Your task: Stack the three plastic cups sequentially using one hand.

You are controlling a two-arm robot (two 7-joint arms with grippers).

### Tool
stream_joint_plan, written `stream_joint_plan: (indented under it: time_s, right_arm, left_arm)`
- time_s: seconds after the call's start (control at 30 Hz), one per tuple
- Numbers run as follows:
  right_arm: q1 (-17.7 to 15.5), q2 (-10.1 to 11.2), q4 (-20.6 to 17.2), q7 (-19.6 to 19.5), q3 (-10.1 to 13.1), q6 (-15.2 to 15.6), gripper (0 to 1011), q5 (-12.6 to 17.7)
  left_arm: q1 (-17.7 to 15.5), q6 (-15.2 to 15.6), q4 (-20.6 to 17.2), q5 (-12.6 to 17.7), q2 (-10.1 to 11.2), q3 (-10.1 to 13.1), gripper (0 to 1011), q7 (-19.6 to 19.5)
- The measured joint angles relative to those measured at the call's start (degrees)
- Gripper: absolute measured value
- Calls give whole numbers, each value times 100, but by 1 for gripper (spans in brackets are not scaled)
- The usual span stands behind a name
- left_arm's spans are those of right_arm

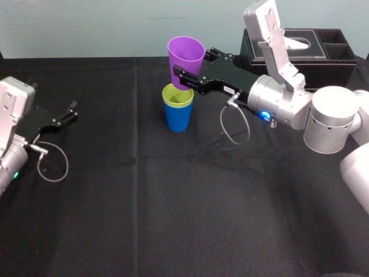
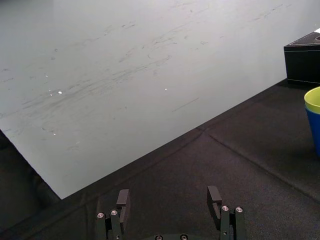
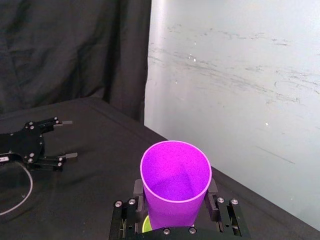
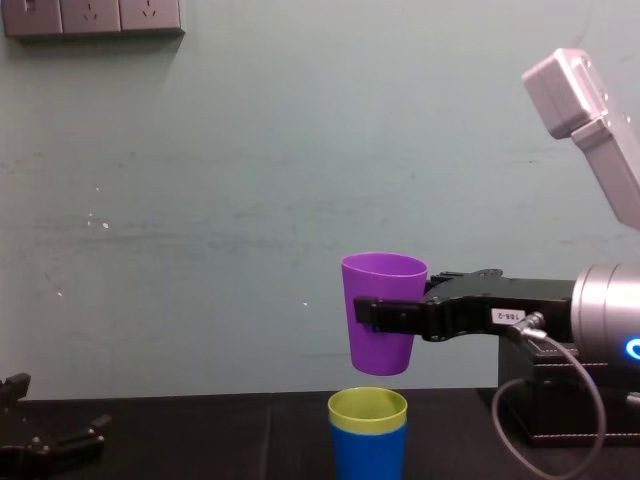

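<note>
The purple cup hangs upright in the air with my right gripper shut on its lower part. Directly under it the yellow-green cup sits nested inside the blue cup, which stands on the black table. In the chest view the purple cup clears the yellow-green rim by a small gap. In the right wrist view the fingers press on both sides of the purple cup. My left gripper is held open above the table at the far left.
A black leather tissue box stands at the back right, behind my right arm. A loose cable loop hangs under the right wrist. Black cloth covers the table, and a pale wall runs behind it.
</note>
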Motion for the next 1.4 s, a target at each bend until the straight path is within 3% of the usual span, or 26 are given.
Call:
stream_joint_plan:
  time_s: [0.77,1.4]
  right_arm:
    - [333,-358,912,112,-189,-447,720,-250]
    - [450,-464,1202,210,-255,-549,720,-418]
  left_arm:
    - [0,0,0,0,0,0,1010,0]
    - [0,0,0,0,0,0,1010,0]
